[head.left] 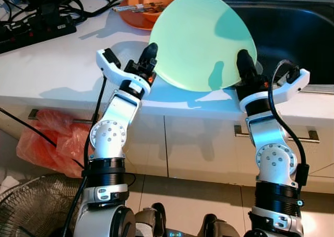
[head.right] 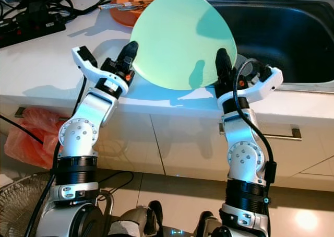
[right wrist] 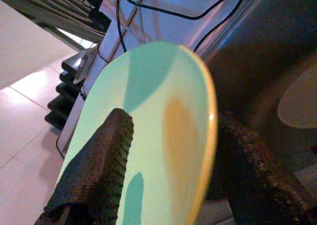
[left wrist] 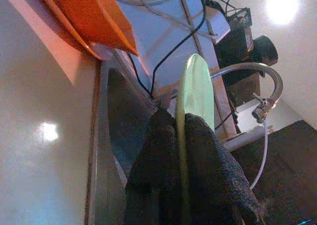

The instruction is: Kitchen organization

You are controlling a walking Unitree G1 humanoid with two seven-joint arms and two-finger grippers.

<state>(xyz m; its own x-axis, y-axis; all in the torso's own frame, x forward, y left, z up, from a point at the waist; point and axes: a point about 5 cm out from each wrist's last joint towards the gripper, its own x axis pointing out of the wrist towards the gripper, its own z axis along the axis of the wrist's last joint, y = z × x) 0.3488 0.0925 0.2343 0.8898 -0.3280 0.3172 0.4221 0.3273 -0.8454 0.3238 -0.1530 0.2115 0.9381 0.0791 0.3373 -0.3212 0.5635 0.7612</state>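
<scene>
A pale green plate (head.left: 201, 36) is held roughly flat above the white counter (head.left: 52, 64), beside the sink (head.left: 297, 33). Only my left gripper holds it. My left gripper (head.left: 148, 57) is shut on the plate's left rim; in the left wrist view its two black fingers (left wrist: 153, 160) pinch the thin edge of the plate (left wrist: 195, 86). My right gripper (head.left: 245, 64) is open around the lower right rim. In the right wrist view, one finger (right wrist: 99, 165) is over the plate's face (right wrist: 153, 136) and the other (right wrist: 247, 160) sits behind it.
An orange bowl (head.left: 141, 7) with utensils sits at the back of the counter, just behind the plate. A black power strip (head.left: 31, 33) and cables lie at the far left. Below the counter are cabinet fronts, an orange plastic bag (head.left: 47, 138) and a fan (head.left: 31, 205).
</scene>
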